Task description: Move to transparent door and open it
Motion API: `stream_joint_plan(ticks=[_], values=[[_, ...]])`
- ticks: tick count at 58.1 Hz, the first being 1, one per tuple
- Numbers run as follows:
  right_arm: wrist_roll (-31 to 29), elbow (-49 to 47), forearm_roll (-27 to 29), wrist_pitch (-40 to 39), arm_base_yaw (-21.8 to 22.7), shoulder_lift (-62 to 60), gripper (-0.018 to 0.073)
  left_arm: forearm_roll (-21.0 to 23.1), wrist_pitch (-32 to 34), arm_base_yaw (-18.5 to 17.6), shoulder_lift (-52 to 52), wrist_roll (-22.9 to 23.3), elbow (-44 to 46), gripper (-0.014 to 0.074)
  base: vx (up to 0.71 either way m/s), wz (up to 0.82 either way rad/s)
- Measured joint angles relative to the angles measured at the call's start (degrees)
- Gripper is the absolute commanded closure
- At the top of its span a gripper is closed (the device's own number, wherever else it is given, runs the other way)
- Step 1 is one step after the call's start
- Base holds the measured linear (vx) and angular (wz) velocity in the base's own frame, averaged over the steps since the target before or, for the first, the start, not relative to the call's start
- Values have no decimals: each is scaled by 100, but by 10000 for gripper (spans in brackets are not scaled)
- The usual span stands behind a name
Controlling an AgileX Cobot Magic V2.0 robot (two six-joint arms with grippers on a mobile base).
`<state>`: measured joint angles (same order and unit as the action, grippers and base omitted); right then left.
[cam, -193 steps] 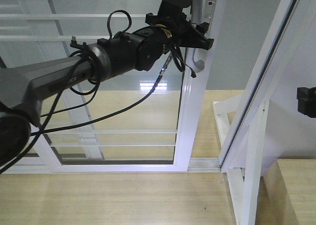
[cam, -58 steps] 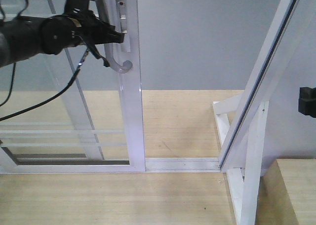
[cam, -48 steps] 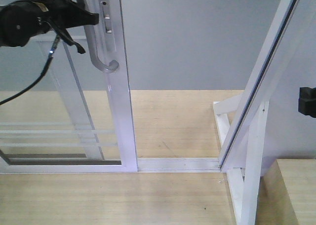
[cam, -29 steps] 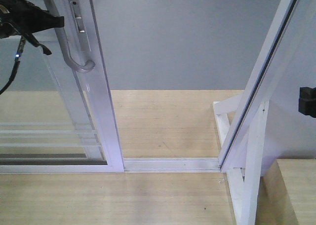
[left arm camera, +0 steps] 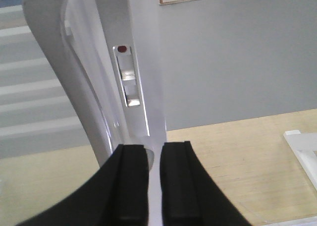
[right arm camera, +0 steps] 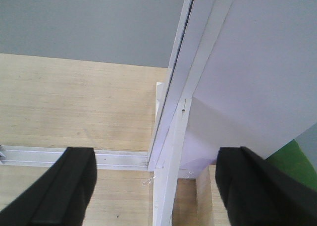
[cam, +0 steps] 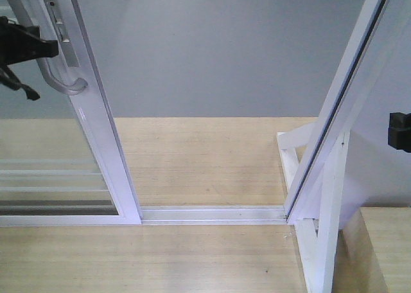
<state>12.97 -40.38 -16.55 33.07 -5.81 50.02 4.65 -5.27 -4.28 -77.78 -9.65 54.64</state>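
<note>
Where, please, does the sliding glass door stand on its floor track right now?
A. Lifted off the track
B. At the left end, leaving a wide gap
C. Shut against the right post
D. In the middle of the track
B: the door stands at the left end of the track, with bare track stretching to the right post.

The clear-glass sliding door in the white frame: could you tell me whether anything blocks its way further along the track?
Nothing visible does: the clear-glass sliding door sits at the left, and the white floor track lies bare up to the right post.
</note>
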Motion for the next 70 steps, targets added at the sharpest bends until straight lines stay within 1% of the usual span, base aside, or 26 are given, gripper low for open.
stream_joint_plan(ticks=[11,23,29,41,45,52,57,61,66,70], values=[[0,0,0,27,0,0,6,28,114,0,931,0,-788,344,0,0],[0,0,0,27,0,0,6,368,160,0,1777,0,-1203,345,0,0],[0,0,0,27,0,0,6,402,139,0,1947,0,-1222,345,0,0],[0,0,0,27,0,0,6,406,85,0,1960,-7,-1245,355,0,0],[0,0,0,27,0,0,6,406,61,-5,1975,-7,-1280,377,0,0],[0,0,0,27,0,0,6,471,142,-5,2189,-7,-1646,458,0,0],[0,0,0,27,0,0,6,500,480,-5,2541,-7,-2225,538,0,0],[0,0,0,27,0,0,6,424,800,-5,2921,-7,-2741,604,0,0],[0,0,0,33,0,0,6,258,1110,-5,3536,-7,-3344,605,0,0],[0,0,0,33,0,0,6,225,1203,1,4045,-7,-3717,605,0,0]])
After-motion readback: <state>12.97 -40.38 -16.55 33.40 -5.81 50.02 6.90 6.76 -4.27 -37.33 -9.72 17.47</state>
